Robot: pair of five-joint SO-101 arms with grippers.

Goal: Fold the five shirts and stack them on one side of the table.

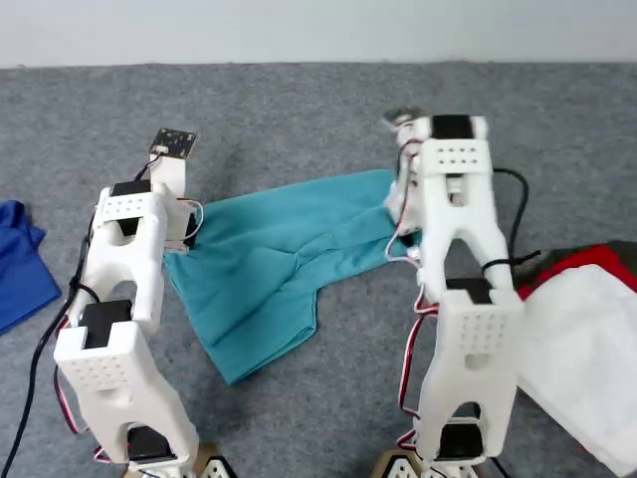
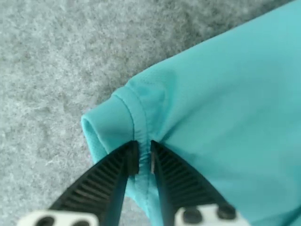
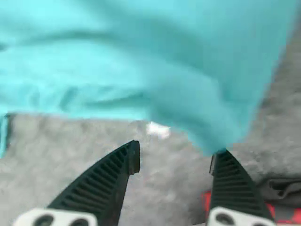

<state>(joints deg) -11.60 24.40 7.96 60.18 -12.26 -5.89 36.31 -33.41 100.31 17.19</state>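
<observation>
The teal shirt (image 1: 279,259) lies crumpled in the middle of the table (image 1: 299,110), between the two arms. In the high view the arms cover their own tips, so the grip cannot be judged from there.

The left wrist view gives it: the left gripper (image 2: 141,153) has its fingers (image 2: 110,176) clenched on a stitched hem at a corner of the teal shirt (image 2: 225,94). The right wrist view shows the right gripper (image 3: 174,157) with its fingers wide apart, grasping nothing. The teal shirt (image 3: 141,56) lies just ahead of them, and its edge reaches one fingertip. A bit of red cloth (image 3: 207,202) shows beside that finger.

At the left edge of the high view lies a blue shirt (image 1: 20,264), well apart from the teal one. At the right edge a white shirt (image 1: 577,349) lies over a red shirt (image 1: 587,261), near the right arm's base. Bare grey table is open on the far side of the teal shirt and also on the near side, between the arm bases.
</observation>
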